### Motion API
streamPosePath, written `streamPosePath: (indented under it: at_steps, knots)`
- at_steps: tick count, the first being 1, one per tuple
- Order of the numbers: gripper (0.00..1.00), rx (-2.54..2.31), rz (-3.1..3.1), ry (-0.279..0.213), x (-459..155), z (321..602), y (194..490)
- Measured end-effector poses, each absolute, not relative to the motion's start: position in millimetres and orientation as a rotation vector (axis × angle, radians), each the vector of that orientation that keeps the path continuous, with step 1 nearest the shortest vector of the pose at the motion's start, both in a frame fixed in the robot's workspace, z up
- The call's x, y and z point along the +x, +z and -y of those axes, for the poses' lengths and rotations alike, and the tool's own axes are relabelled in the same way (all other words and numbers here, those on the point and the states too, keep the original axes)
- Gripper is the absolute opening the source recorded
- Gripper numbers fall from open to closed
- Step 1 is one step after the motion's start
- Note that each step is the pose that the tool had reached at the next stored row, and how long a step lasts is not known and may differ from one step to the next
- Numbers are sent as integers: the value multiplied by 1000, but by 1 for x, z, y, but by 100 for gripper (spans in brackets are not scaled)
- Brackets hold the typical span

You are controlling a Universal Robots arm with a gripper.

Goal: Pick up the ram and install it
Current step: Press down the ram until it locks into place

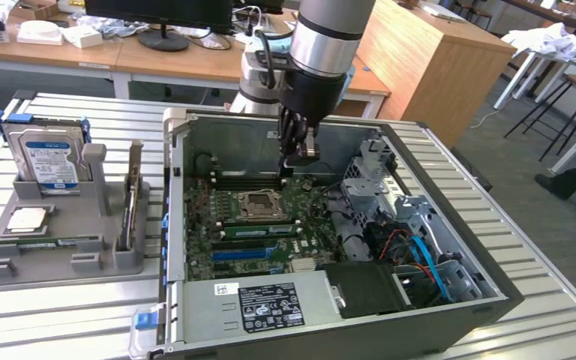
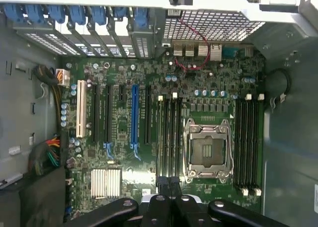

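The gripper (image 2: 170,187) hangs closed over the green motherboard (image 2: 149,152) inside the open computer case (image 2: 288,137) — its black fingers (image 2: 162,183) pressed together above the memory slots (image 2: 169,132). Just beside those slots lies the empty processor socket (image 2: 207,150) — a blue expansion slot (image 2: 134,115) stands among black ones.

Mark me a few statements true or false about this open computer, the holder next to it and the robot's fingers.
1. The gripper is down inside the open computer case, above the motherboard. True.
2. The hard drive lies flat inside the case. False: it stands upright in the grey holder outside the case, on the exterior view's left.
3. A cooler covers the processor socket. False: the socket is uncovered, with its metal frame in plain sight.
4. The fingers are spread wide. False: they are shut.
5. The case and the holder stand on the same slatted metal table. True.
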State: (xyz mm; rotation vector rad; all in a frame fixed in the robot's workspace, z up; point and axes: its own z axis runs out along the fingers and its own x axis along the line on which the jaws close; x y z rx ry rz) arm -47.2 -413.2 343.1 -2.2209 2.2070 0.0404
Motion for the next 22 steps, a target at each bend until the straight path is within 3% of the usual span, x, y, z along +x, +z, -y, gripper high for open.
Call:
streamPosePath:
  at_steps: [22]
  knots:
    - [10, -2157, -2268, 40, -47, 413, 343]
